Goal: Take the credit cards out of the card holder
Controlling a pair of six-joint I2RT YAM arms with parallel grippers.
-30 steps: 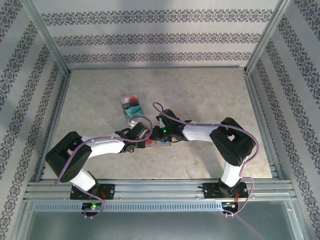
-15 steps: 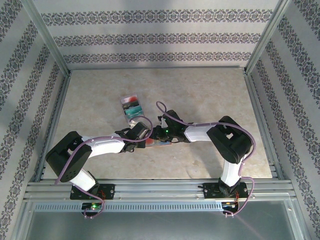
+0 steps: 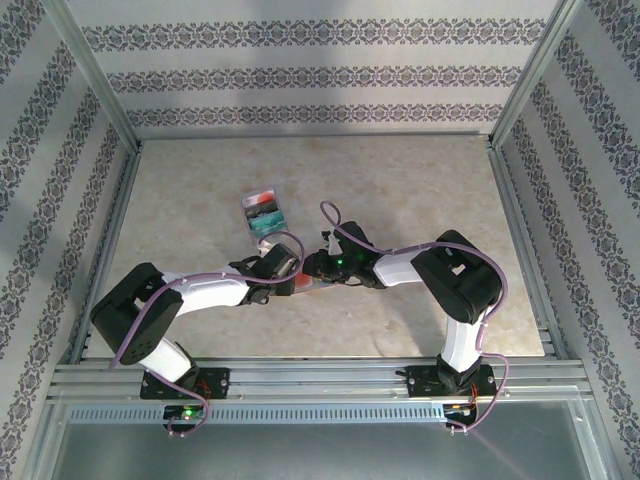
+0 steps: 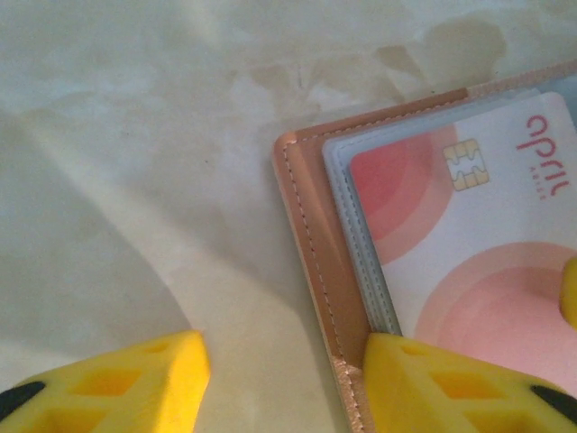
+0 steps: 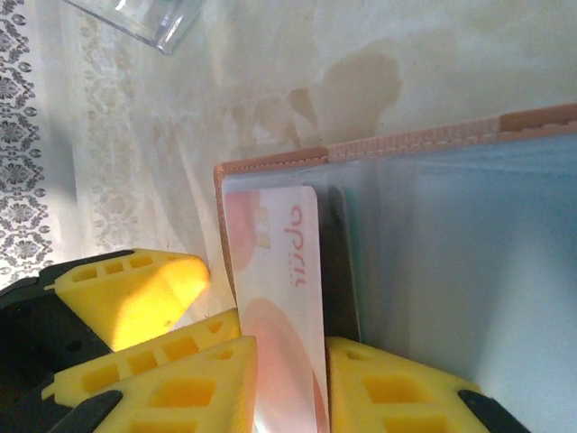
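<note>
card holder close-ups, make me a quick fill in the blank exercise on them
1. The card lying in the holder carries a gold ___ near its red lettering.
2. The left gripper has its jaws ___, with one finger over the table and the other over the holder's rim.
3. The left gripper's fingers are ___ in colour.

Missing words: chip; open; yellow
</note>
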